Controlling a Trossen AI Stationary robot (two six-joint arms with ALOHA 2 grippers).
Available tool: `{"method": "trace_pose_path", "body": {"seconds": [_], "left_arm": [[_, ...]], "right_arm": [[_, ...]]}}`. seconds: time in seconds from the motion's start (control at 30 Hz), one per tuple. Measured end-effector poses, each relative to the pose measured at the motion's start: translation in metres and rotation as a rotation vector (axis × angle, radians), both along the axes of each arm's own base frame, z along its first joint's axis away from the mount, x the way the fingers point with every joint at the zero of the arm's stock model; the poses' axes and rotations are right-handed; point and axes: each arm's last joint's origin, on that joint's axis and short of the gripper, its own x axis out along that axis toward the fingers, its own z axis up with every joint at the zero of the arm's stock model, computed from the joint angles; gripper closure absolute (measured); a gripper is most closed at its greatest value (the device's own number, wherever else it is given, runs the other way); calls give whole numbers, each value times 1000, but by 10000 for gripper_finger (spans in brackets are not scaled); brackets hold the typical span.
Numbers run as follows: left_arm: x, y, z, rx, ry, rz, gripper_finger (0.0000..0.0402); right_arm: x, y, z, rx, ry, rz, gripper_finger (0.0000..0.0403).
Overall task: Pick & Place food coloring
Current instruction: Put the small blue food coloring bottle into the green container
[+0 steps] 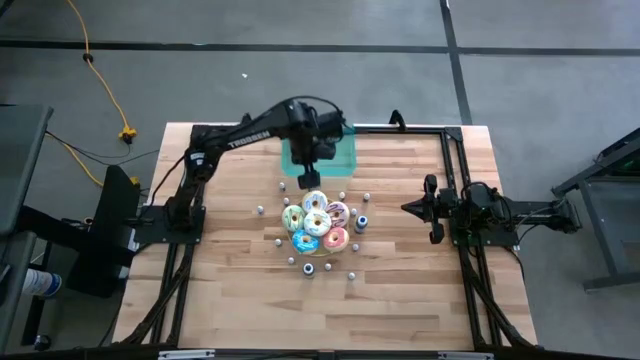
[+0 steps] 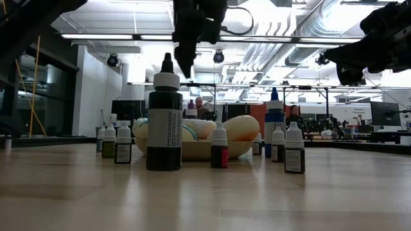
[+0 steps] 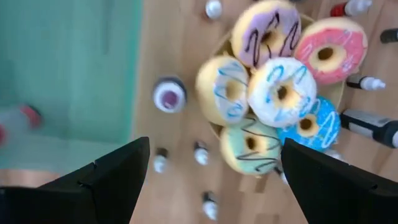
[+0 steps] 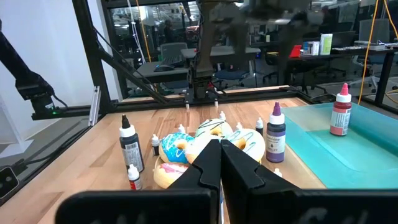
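Observation:
Several tiny food coloring bottles (image 1: 283, 185) stand upright on the wooden table around a plate of frosted donuts (image 1: 315, 225). In the low view a tall black bottle (image 2: 164, 122) and a blue-capped one (image 2: 274, 122) stand among the small ones. A red-capped bottle (image 4: 339, 112) stands in the teal tray (image 1: 335, 150). A purple-capped bottle (image 3: 169, 94) stands between the tray and the donuts. My left gripper (image 3: 216, 144) hangs open, pointing down, high above the donuts' far side by the tray (image 1: 310, 172). My right gripper (image 4: 217, 155) waits shut at the table's right (image 1: 420, 208).
The donut plate (image 2: 192, 149) sits mid-table, ringed by bottles. The teal tray (image 4: 348, 146) lies on the table's far side. Bare wood lies toward the near edge and the left side. Black frame rails (image 1: 455, 180) run along the table's sides.

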Motion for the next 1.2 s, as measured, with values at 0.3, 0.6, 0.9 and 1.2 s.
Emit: {"method": "trace_pose_path", "body": {"seconds": [0.3, 0.6, 0.9, 1.2], "left_arm": [[1, -26, -17, 20, 107, 248, 50], [-48, -44, -18, 104, 80, 502, 50], [-120, -63, -54, 43, 69, 669, 50], [-149, -72, -97, 15, 102, 710, 50]], "right_arm": [[0, 0, 0, 0, 0, 0, 402], [0, 0, 0, 0, 0, 0, 402], [0, 0, 0, 0, 1, 0, 402], [0, 0, 0, 0, 2, 0, 402]]}}
